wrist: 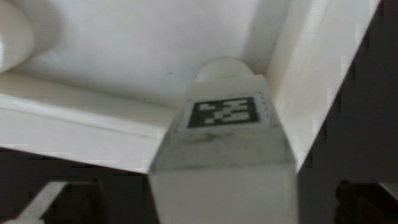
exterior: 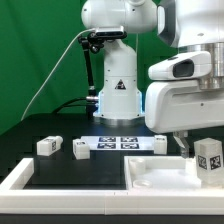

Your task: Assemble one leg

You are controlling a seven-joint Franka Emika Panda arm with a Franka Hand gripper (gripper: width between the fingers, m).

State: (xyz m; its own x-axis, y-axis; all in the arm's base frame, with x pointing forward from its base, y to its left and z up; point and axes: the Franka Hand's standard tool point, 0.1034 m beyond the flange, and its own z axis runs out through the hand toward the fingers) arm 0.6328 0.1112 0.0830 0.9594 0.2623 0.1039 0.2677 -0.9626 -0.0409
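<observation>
Black table — leg by rim corner

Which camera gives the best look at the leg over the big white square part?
The wrist view: the leg fills the middle, marker tag visible, against the white square part. The exterior view shows the leg small, at its right edge.

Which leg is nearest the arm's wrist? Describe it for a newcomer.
Find the large white square part at the exterior view's lower right. The leg stands upright at its right end, tag showing. The other legs sit farther back, by the marker board.
</observation>
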